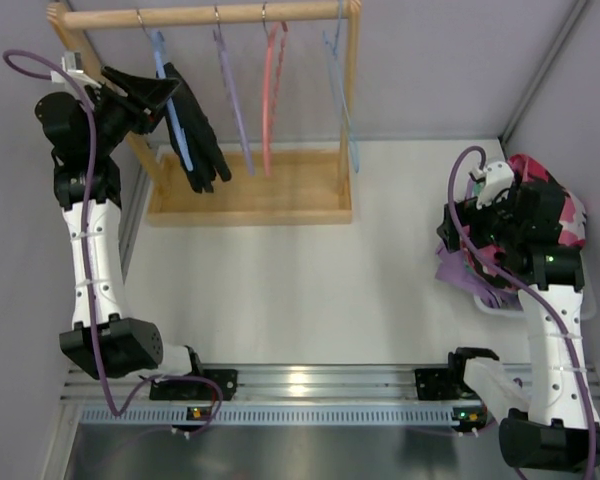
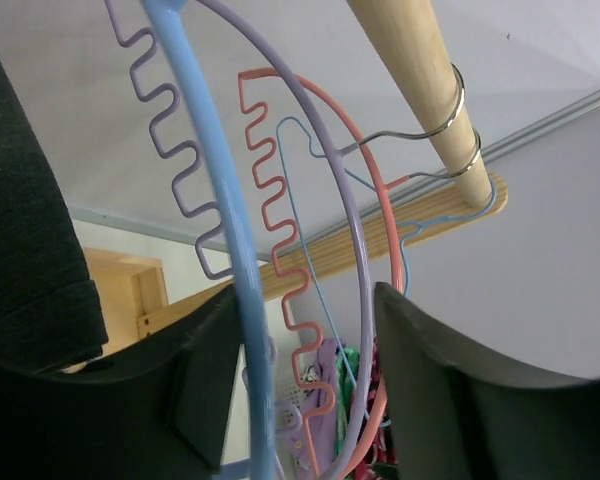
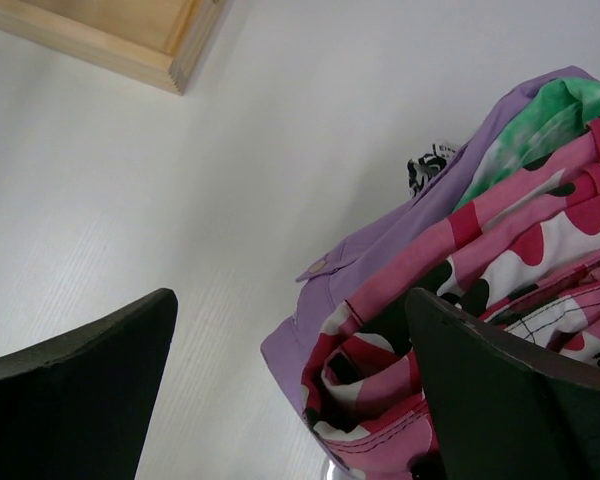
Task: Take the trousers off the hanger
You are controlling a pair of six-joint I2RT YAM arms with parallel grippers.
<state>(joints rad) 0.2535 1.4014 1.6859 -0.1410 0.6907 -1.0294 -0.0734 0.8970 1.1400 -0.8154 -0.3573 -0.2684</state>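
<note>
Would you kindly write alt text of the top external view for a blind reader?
The left fingers reach to black trousers draped over a light blue hanger on a wooden rack, far left. The right arm bends over a patterned clothes heap at the right edge.

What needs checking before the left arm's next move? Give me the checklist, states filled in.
1. Left gripper open: ok, jaws apart.
2. Hanger between the jaws: ok, not clamped.
3. Trousers on hanger: ok, draped and limp.
4. Trousers in the grip: not ok, the cloth lies outside the jaws.
5. Hanger hooked on rail: ok in the top view.
6. Right gripper out of the way: ok, open beside the clothes heap, far from the hanger.
</note>
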